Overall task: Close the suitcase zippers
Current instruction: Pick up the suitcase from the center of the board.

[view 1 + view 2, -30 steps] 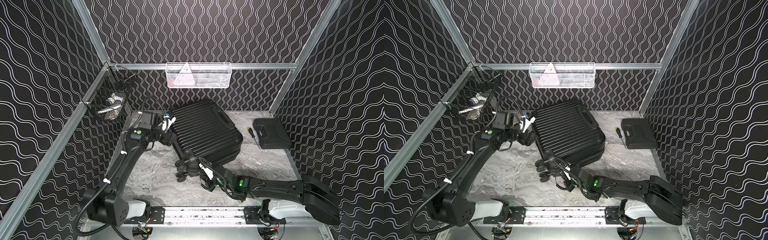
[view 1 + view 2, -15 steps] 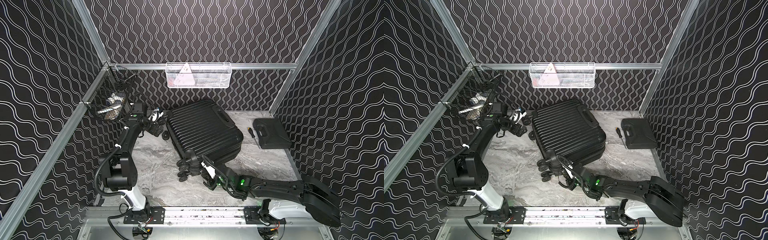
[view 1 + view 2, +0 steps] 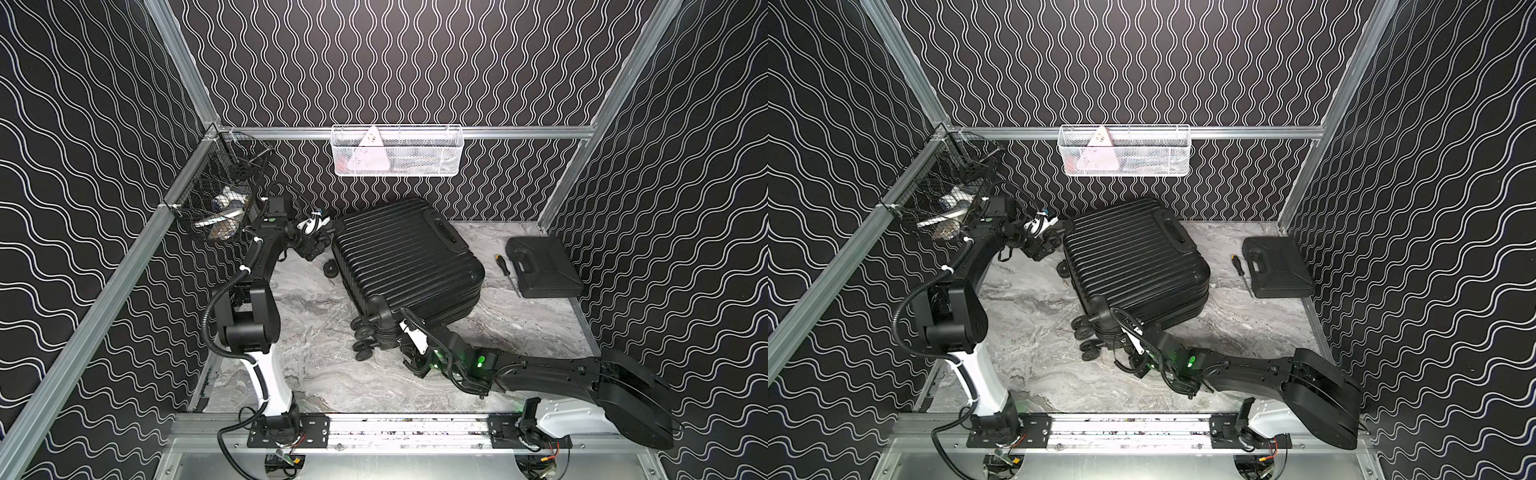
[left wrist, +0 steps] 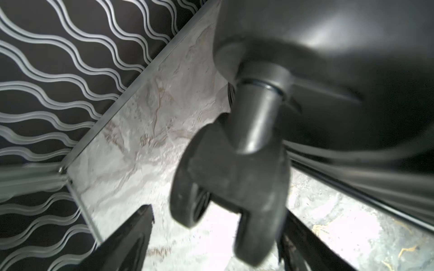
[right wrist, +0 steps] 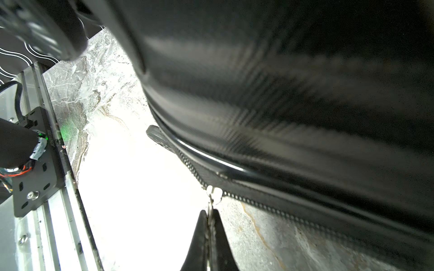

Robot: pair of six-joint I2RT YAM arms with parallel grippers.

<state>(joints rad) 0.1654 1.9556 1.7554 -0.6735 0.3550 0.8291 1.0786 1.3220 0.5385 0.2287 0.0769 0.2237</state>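
The small black hard-shell suitcase with ribbed shells lies flat on the grey marbled bench, its two halves folded together. It sits between the two hands, one at each wheeled corner.

The right hand is closed, pinching the thin silver zipper pull just ahead of its fingertips. The black toothed zipper track runs away from the pull along the rim to both sides. I judge the pinch is set this tight and this close to the slider so that a pull follows the track rather than twisting the tab. The right wrist view is too blurred to tell how much of the seam is already joined.

The left hand is spread open, its fingers standing either side of a black double spinner wheel with a visible gap on one side. It straddles the wheel without squeezing it. This looks like a brace, meant to stop the light case sliding or turning towards the right hand when the zipper is drawn.

Zipping appears under way, not finished.
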